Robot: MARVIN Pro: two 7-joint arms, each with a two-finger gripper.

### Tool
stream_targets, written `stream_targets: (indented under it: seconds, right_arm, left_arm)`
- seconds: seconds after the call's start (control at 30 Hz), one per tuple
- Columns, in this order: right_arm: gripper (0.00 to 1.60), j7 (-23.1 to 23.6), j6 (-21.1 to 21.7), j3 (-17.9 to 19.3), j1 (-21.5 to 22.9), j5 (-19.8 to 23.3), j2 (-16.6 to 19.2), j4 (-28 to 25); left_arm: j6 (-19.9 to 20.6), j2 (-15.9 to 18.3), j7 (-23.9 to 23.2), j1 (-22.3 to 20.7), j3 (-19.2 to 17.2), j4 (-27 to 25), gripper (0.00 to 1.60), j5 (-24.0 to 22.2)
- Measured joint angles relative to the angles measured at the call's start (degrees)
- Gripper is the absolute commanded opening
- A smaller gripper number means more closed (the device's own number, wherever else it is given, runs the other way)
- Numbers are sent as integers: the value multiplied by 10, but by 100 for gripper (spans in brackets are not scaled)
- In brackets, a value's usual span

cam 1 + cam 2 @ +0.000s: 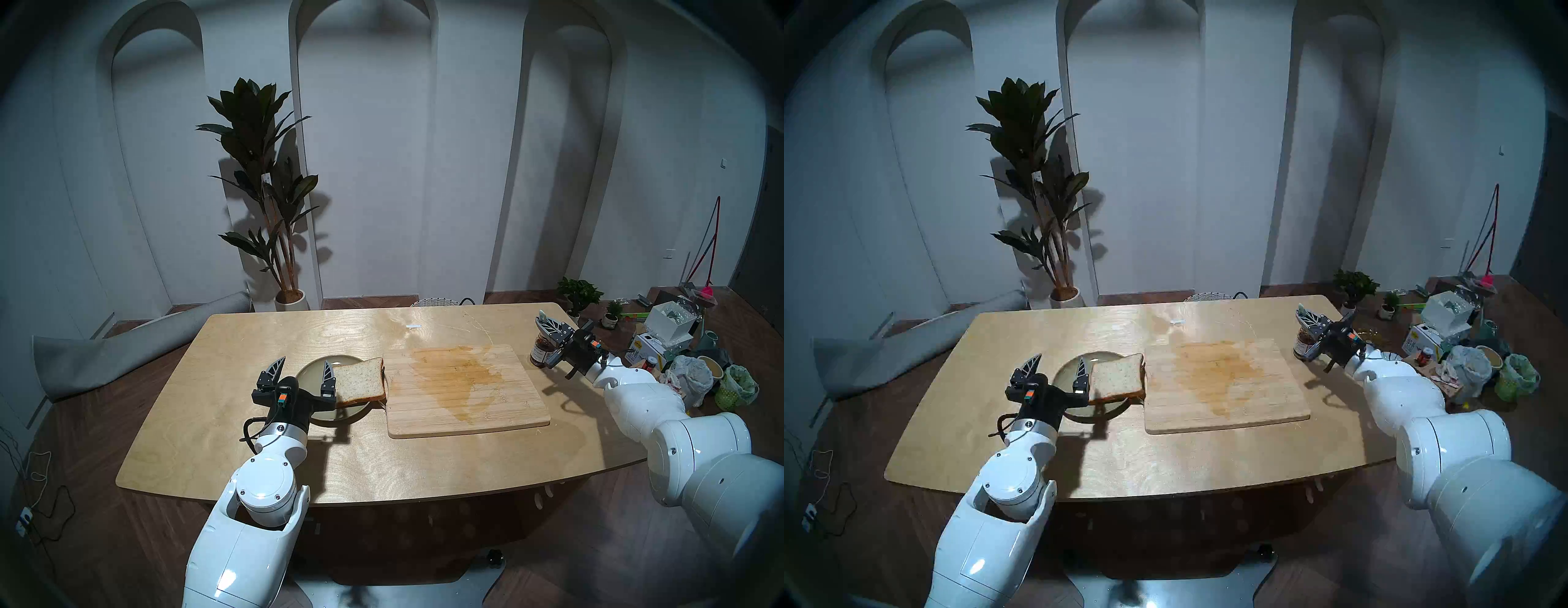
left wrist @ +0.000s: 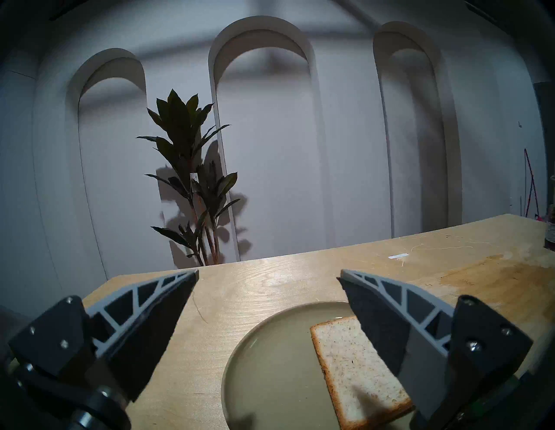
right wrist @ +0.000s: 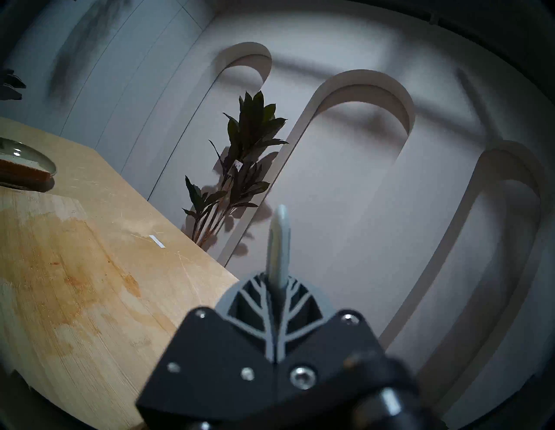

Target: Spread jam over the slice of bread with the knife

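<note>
The left pincer (image 1: 302,368) is hanging spread wide over the plate (image 1: 312,370), gripping nothing; its right finger is just beside the bread (image 1: 359,381), which is lying on the plate's right side, overhanging toward the board (image 1: 462,388). The right pincer (image 1: 547,326) is pinching the knife (image 3: 280,243) by its pale handle above the jam jar (image 1: 540,353) at the bench's (image 1: 254,446) right edge.

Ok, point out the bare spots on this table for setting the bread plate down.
Free: the cutting board, stained but bare; the table's near strip in front of the plate; the far stretch behind the board. Crowded: the left end effector over the plate and bread, and the jam jar corner under the right end effector.
</note>
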Motion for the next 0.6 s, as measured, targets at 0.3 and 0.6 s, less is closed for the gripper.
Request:
stream_targets:
  seconds: [0.3,0.6]
  right_arm:
    - [0,1,0,4,5,-2,2,-3]
    - [0,14,0,10,10,0,5,-5]
  left_arm:
    - [0,-2,-1,-3,0,4,160,0]
    - [0,-5,-3,-6,0,7,160,0]
